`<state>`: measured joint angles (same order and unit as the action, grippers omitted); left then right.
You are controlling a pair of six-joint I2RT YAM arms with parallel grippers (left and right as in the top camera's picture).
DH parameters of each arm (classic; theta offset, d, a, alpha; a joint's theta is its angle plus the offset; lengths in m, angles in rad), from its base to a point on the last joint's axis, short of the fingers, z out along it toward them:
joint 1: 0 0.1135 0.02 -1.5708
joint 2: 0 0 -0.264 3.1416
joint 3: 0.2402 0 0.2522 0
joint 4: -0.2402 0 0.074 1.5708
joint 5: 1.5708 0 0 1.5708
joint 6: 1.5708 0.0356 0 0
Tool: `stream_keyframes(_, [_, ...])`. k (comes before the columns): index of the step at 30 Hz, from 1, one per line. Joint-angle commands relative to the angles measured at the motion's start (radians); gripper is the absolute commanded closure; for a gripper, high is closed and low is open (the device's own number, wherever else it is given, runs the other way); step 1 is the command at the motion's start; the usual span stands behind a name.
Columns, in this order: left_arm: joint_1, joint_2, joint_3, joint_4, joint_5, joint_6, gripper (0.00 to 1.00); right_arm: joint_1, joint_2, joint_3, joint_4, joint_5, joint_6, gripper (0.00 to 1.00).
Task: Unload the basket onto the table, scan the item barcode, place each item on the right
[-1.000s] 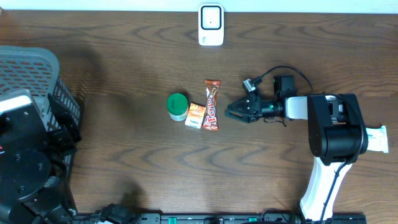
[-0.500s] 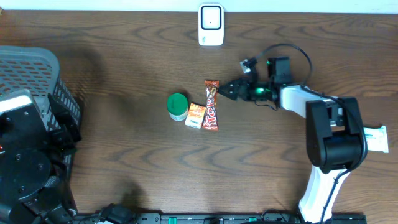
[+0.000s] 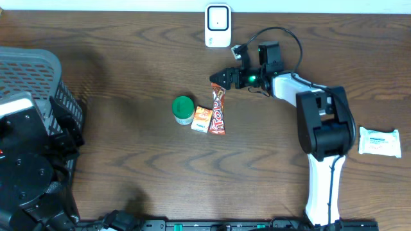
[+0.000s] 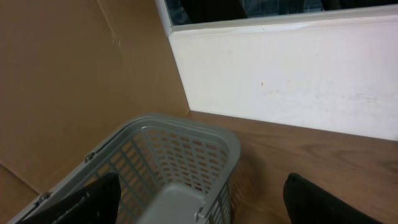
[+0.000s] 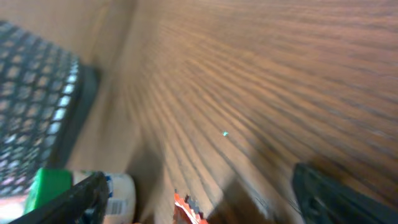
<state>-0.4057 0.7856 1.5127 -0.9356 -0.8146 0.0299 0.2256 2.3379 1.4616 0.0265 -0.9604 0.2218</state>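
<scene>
A red-orange candy bar (image 3: 219, 109) lies lengthwise mid-table, with a small orange packet (image 3: 202, 119) and a green-lidded white jar (image 3: 183, 109) to its left. My right gripper (image 3: 218, 78) hovers open at the bar's far end. In the right wrist view the bar's jagged red end (image 5: 186, 211) shows low between the spread fingers of the right gripper (image 5: 205, 202), and the jar (image 5: 53, 186) sits by the left finger. The white scanner (image 3: 218, 25) stands at the table's back edge. My left gripper (image 4: 205, 205) is open and empty above the grey basket (image 4: 180, 149).
The grey basket (image 3: 32, 77) fills the table's left side, with the left arm's black body (image 3: 26, 173) in front of it. A white wipes packet (image 3: 379, 141) lies at the far right. A cardboard wall (image 4: 74, 81) rises behind the basket.
The right arm has swung from beside the bar's right side back and leftward to its far end. That uncovered the white packet at the right. The left arm has not moved.
</scene>
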Motion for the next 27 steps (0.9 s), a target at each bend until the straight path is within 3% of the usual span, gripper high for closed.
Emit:
stream_keyframes(1, [0.003, 0.002, -0.004, 0.0, -0.009, -0.002, 0.16, 0.005, 0.163, -0.034, -0.095, -0.008, -0.01, 0.13])
stream_keyframes(7, [0.003, 0.002, -0.004, 0.0, -0.009, -0.002, 0.16, -0.01, 0.164, -0.035, -0.34, 0.117, -0.198, 0.12])
stream_keyframes(12, [0.003, 0.002, -0.004, 0.0, -0.009, -0.002, 0.16, -0.021, 0.164, -0.035, -0.44, 0.126, -0.307, 0.08])
stream_keyframes(18, [0.003, 0.002, -0.004, 0.0, -0.009, -0.002, 0.16, -0.018, 0.164, -0.035, -0.414, 0.148, -0.305, 0.01])
stream_keyframes(27, [0.003, 0.002, -0.004, 0.0, -0.009, -0.002, 0.16, 0.014, 0.171, -0.035, -0.411, 0.225, -0.282, 0.04])
